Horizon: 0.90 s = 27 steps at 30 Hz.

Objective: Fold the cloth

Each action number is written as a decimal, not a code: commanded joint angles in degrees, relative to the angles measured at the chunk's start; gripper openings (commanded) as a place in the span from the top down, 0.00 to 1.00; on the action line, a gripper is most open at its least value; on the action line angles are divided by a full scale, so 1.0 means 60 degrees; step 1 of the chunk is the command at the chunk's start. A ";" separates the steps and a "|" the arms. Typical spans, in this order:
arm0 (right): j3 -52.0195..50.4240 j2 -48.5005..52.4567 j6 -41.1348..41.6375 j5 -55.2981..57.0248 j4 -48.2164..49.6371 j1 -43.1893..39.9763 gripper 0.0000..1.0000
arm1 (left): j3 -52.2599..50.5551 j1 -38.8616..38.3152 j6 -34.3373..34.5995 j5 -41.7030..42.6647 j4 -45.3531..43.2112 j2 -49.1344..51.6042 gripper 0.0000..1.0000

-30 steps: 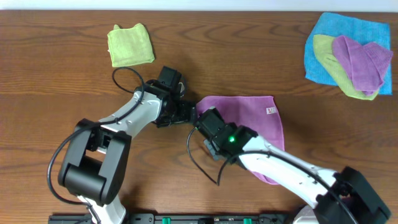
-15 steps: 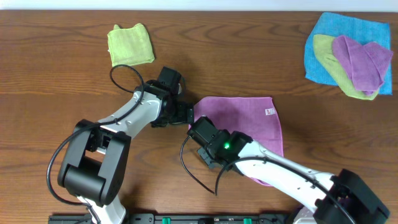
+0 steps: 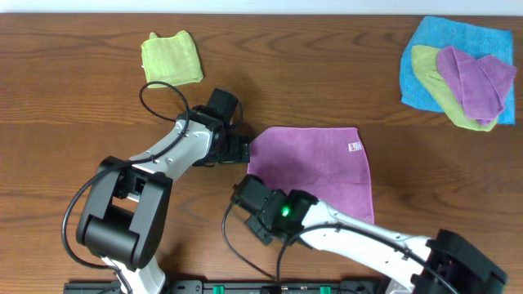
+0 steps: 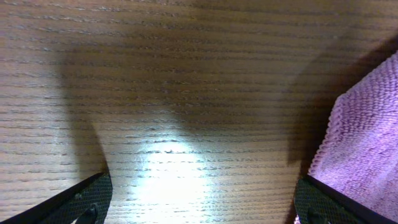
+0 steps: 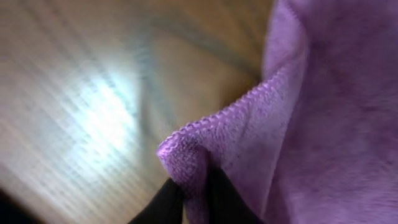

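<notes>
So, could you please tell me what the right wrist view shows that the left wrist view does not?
Only the right wrist view shows the right end effector shut on a corner of the lilac cloth. Only the left wrist view shows the left end effector open over bare wood, with the cloth's edge lying flat by one fingertip. Both show the lilac cloth and the wooden table.
</notes>
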<state>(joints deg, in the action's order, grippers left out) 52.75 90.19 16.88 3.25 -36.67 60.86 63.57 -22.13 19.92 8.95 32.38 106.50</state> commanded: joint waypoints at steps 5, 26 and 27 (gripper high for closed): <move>0.0149 -0.0131 0.0525 -0.0656 -0.0087 0.0699 0.01 | -0.0193 0.0080 -0.0106 -0.0171 0.0058 0.0266 0.05; 0.0317 -0.1971 0.3665 0.3187 -0.1785 -0.1778 0.01 | -0.0153 0.0029 -0.0758 0.3104 0.0175 -0.1348 0.05; 0.0317 -0.1938 0.3402 0.2911 -0.1574 -0.2218 0.01 | -0.0153 -0.0025 -0.0750 0.3264 0.0168 -0.1701 0.05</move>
<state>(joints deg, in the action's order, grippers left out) 53.84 78.35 36.01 21.89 -46.94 51.99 62.63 -21.89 17.23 23.92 33.26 102.45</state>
